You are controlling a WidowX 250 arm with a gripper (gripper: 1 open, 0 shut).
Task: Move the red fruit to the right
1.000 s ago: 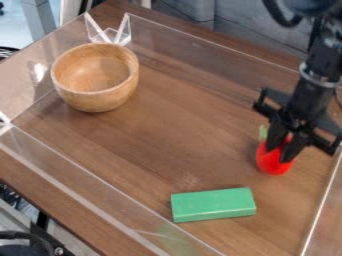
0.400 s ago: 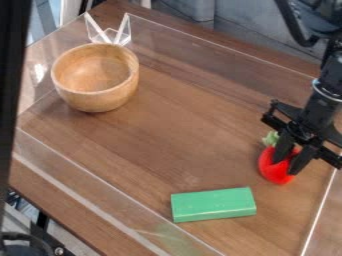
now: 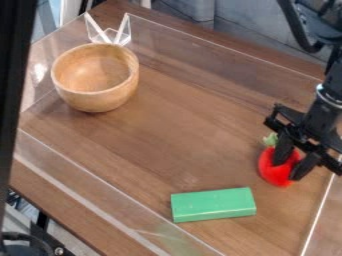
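The red fruit [image 3: 275,174] is a small bright red piece resting on the wooden table [image 3: 187,120] near the right edge. My black gripper [image 3: 294,164] hangs right over it, its fingers [image 3: 313,166] spread apart around the top and right side of the fruit. The jaws look open, with the fruit sitting low between them on the tabletop. The fruit's upper part is hidden behind the fingers.
A green rectangular block [image 3: 214,205] lies near the front edge, left of the fruit. A wooden bowl [image 3: 95,77] stands at the back left. Clear plastic walls [image 3: 318,215] fence the tabletop, with the right wall close beside the gripper.
The gripper has carried the fruit a little to the right and toward the front, and its fingers now stand wider apart than before.
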